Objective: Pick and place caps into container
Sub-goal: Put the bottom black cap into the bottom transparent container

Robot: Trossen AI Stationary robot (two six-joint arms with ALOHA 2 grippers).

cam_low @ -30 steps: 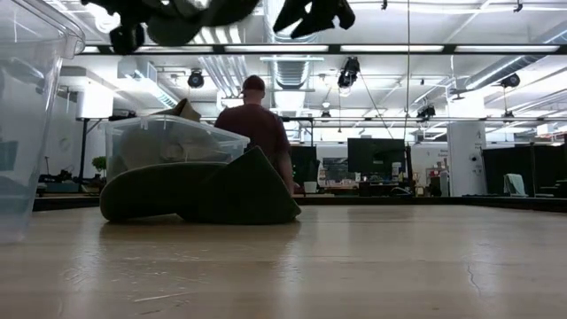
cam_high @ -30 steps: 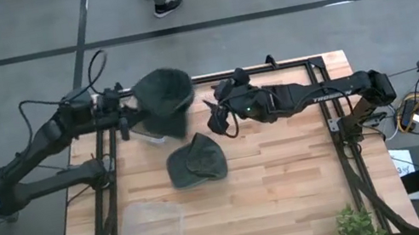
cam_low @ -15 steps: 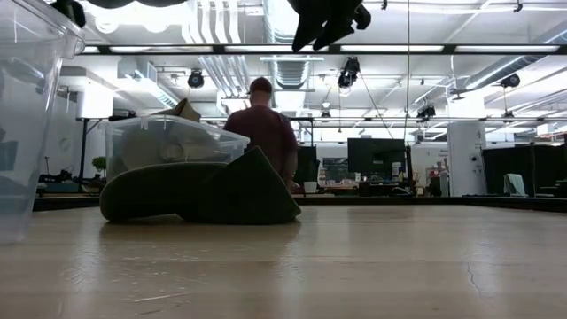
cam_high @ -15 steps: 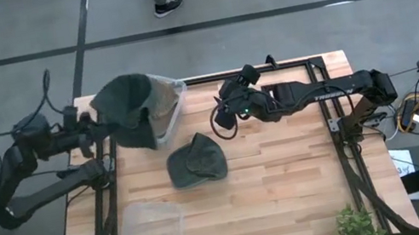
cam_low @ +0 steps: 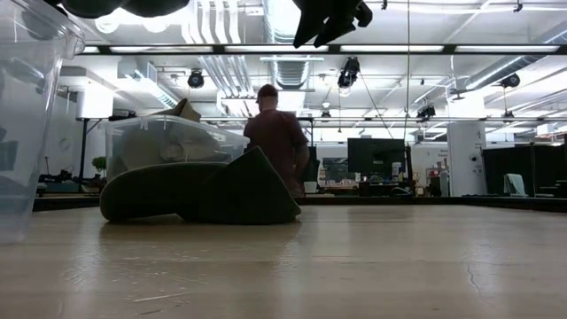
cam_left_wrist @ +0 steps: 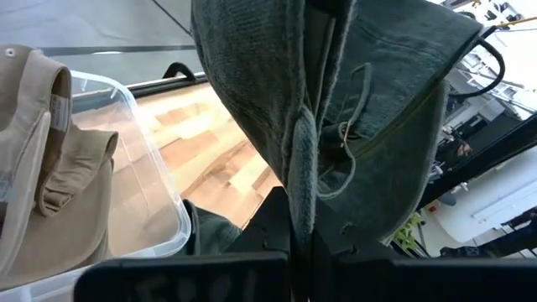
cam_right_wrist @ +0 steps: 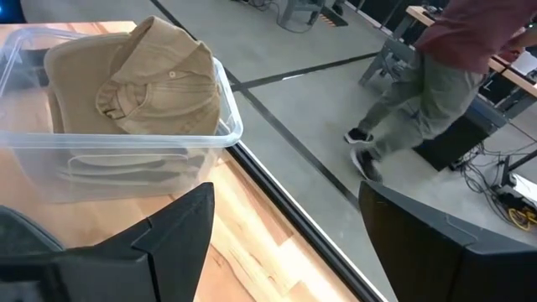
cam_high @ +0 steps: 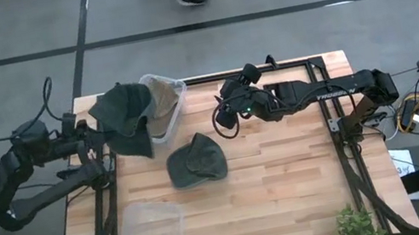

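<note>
Over the desk's [cam_high: 288, 173] far-left corner, from above, the left claw [cam_high: 99, 137] is gripping a dark green cap [cam_high: 124, 115] overlapping the bin's [cam_high: 173, 89] left edge. From its wrist, tan caps [cam_left_wrist: 42, 151] are filling that bin. Right claw [cam_high: 222, 115] is hanging open, empty, nearer the second green cap [cam_high: 196, 161].

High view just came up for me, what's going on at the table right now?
The left pincer holds a dark green cap in the air beside the clear container at the table's far edge, where a tan cap already lies. A second green cap lies mid-table. The right pincer hovers open above the table, holding nothing. A person walks past behind the table.
</note>
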